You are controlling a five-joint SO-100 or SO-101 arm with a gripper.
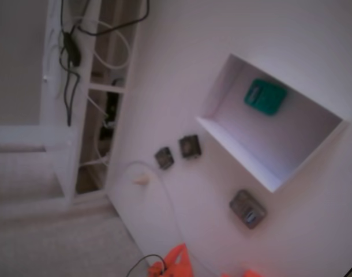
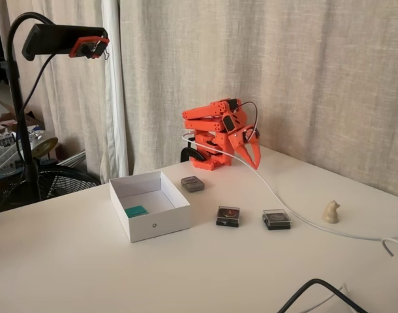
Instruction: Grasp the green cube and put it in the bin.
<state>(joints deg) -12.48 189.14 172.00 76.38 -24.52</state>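
Note:
The green cube [image 1: 265,96] [image 2: 136,211] lies flat on the floor of the bin [image 1: 236,153] [image 2: 156,225], near one corner, with nothing touching it. The orange arm [image 2: 215,130] sits folded at the back of the table, well away from the bin. Its gripper [image 2: 256,164] points down above the tabletop, and its fingers seem to meet at the tips with nothing between them. In the tilted fixed view only orange parts of the arm [image 1: 176,262] show at the bottom edge.
Three dark grey blocks [image 2: 192,184] [image 2: 228,216] [image 2: 276,219] lie on the table right of the bin. A small beige figurine [image 2: 330,212] stands further right. A white cable [image 2: 284,202] runs from the arm across the table. A camera stand [image 2: 19,130] rises at the left.

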